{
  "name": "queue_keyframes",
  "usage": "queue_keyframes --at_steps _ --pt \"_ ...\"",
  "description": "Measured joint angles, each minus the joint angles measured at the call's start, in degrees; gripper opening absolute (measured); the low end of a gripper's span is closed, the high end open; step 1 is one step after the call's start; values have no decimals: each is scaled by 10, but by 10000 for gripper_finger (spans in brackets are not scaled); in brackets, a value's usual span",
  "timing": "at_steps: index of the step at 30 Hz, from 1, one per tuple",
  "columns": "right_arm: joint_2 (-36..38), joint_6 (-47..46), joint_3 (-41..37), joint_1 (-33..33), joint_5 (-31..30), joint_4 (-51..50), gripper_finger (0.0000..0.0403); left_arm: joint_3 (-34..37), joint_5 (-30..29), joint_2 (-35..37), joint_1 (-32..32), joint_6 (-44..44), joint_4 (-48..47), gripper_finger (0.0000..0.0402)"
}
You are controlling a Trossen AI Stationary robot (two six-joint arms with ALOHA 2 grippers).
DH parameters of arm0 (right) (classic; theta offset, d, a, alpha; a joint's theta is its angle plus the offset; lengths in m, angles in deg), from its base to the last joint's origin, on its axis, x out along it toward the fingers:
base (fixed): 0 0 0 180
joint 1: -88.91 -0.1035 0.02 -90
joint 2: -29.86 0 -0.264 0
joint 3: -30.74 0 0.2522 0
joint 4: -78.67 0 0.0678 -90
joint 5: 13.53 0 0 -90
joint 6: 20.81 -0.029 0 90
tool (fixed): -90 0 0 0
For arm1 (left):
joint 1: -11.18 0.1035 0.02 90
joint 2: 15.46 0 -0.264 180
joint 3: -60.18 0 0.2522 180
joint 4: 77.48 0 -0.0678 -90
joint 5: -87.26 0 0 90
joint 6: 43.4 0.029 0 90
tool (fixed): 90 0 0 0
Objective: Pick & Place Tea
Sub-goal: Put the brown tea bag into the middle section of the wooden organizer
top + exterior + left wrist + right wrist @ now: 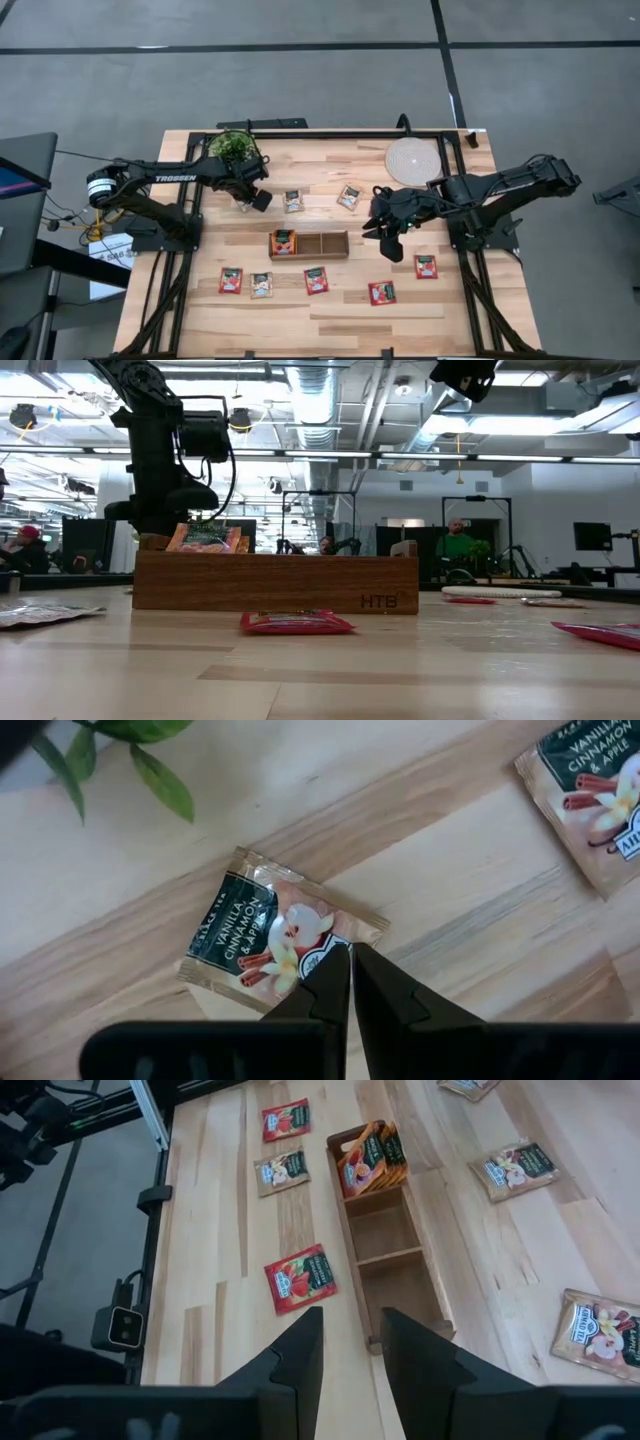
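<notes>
A wooden table is being viewed from above, with 2 dark robot arms reaching in from either side. A long wooden tray [309,244] with 3 compartments is lying near the table's centre, its long axis running left to right; 1 end compartment, on the left arm's side, is already holding a few sachets [284,241], and the other 2 are being shown bare.

The left gripper [350,965] is being held low over a beige vanilla sachet [275,932], just beside a small potted plant [234,147]. Its fingers are being pressed together with no gap, and their tips are overlapping the sachet's near edge; whether the edge is being pinched cannot be told. That sachet is lying flat on the wood, turned at a slant, with the tray off toward the table's centre and front from it. A second beige sachet [592,795] is being seen farther along the same side.

The right gripper [350,1342] is being held above the tray's far end, fingers parted and holding nothing. A red sachet [300,1279] is lying flat just beside the tray, past the fingertips and slightly to one side.

Other sachets, mostly red, are being left scattered along the front of the table [330,312]. By this layout, the left arm is judged nearer the beige sachets and the right arm nearer the tray's bare compartments.
</notes>
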Motion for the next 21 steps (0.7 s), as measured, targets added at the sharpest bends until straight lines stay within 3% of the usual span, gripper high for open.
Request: queue_keyframes --at_steps 14,21 --pt "0 0 0 0 0 0 97 0 9 0 0 13 17 13" --pt "0 0 0 0 0 0 97 0 11 0 0 26 17 77"
